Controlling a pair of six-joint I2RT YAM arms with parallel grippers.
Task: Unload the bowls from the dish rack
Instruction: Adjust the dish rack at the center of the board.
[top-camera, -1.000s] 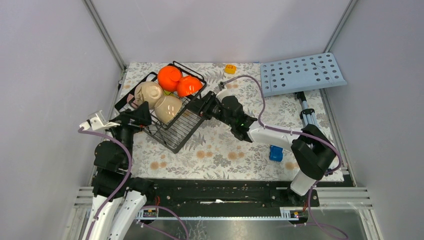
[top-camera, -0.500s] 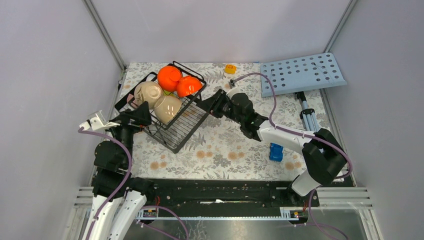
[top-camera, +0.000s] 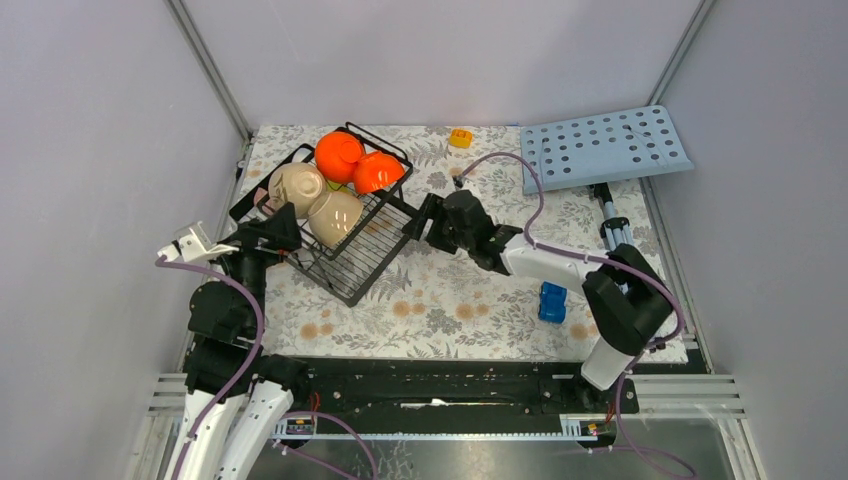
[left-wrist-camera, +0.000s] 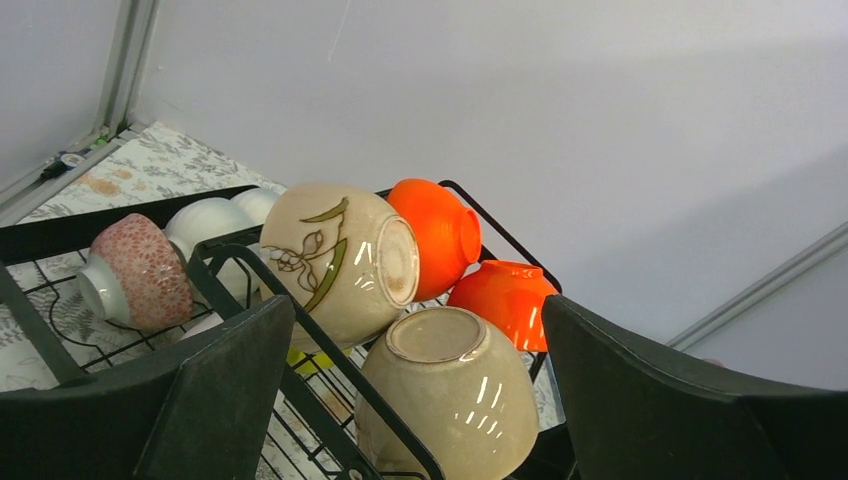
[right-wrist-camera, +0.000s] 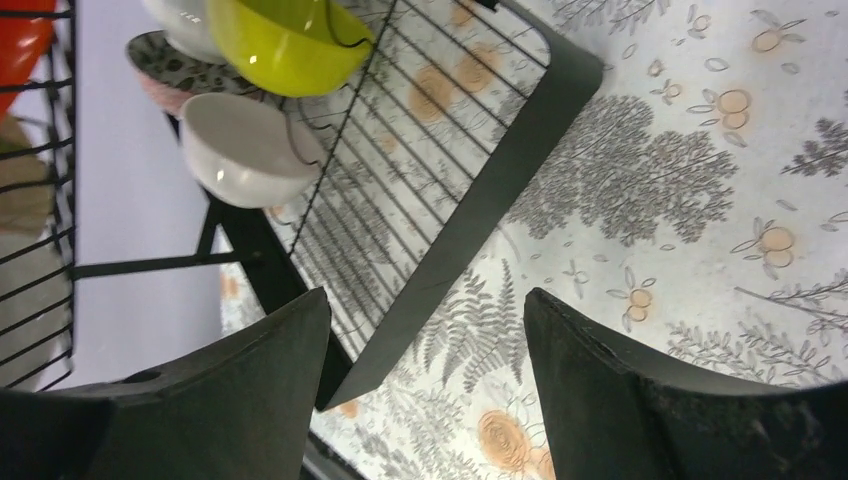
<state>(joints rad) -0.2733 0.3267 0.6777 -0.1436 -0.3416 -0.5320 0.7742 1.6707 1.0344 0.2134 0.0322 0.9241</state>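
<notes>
Top external view: the bowls (top-camera: 337, 217) lie heaped in the dish rack (top-camera: 355, 265) at upper left of the worktop (top-camera: 450, 300); the right fingers (right-wrist-camera: 250, 390), wide and empty at the rack's corner, should clear its rim before closing on one bowl's edge, the left fingers (left-wrist-camera: 230, 400) likewise wide and empty.

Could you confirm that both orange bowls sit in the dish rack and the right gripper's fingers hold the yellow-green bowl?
Not quite: the right wrist view shows the right gripper open and empty, the yellow-green bowl lying in the dish rack beyond its fingers. Both orange bowls sit in the rack.
</notes>
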